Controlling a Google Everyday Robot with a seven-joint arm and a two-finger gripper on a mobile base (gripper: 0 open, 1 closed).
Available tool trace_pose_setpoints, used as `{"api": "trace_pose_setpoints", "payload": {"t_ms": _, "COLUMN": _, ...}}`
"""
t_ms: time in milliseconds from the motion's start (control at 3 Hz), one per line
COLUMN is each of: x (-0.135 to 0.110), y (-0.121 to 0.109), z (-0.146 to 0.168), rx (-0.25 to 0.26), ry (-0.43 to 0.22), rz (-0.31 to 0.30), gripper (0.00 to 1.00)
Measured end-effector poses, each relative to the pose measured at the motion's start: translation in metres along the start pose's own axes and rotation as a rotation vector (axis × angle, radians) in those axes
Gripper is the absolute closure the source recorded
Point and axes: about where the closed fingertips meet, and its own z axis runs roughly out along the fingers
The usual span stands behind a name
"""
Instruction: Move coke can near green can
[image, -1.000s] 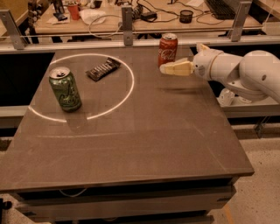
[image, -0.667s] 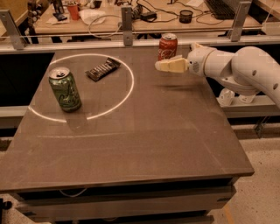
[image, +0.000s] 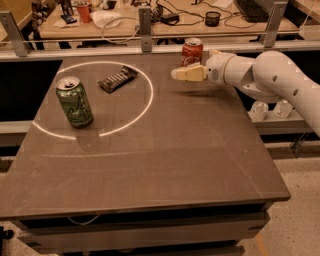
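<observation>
The red aluminium coke can (image: 192, 51) with white script and a silver top stands upright at the far edge of the dark grey-brown square table (image: 165, 170), a little right of centre. Just on its near side hangs the cream-coloured gripper (image: 180, 74), pointing left above the tabletop and overlapping the can's lower part; whether it is apart or together I cannot tell. Its white jointed arm (image: 272, 75) reaches in from the right. Well apart, on the left side, the green aluminium can (image: 74, 101) with pale swirls stands upright inside a thin white ring (image: 150, 95) marked on the table. A dark wrapped snack bar (image: 117, 79) lies flat in the ring's far part.
</observation>
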Motion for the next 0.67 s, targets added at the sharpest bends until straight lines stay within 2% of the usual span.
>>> {"api": "trace_pose_setpoints", "payload": {"t_ms": 333, "x": 0.0052, "y": -0.0098, "z": 0.0117, "rx": -0.017, "ry": -0.012, "rz": -0.019, "gripper": 0.00}}
{"api": "trace_pose_setpoints", "payload": {"t_ms": 667, "x": 0.0044, "y": -0.0168, "z": 0.0188, "rx": -0.035, "ry": -0.034, "rz": -0.044, "gripper": 0.17}}
